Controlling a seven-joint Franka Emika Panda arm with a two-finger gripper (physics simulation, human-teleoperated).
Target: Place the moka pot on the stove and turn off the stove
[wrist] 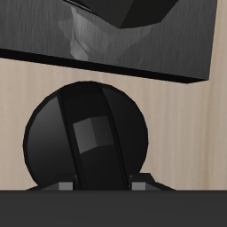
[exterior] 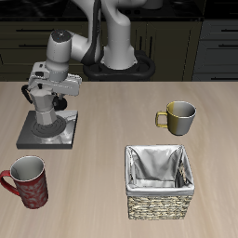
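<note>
The silver moka pot (exterior: 44,119) stands upright on the flat dark-grey stove (exterior: 26,139), near the table's back. My gripper (exterior: 52,102) is low, right behind the pot, over the stove's edge. In the wrist view the round black stove knob (wrist: 89,133) fills the middle, with its raised ridge running between my two fingertips (wrist: 64,185). The fingers sit tight against the ridge on both sides. The stove's dark slab (wrist: 160,44) and a bit of the pot (wrist: 84,35) lie beyond it. The dark burner ring shows around the pot's base.
An olive-grey mug (exterior: 177,116) stands farther along the table. A wicker basket with a grey lining (exterior: 160,181) sits near the front edge. A red patterned mug (exterior: 28,179) stands at the front, close to the stove.
</note>
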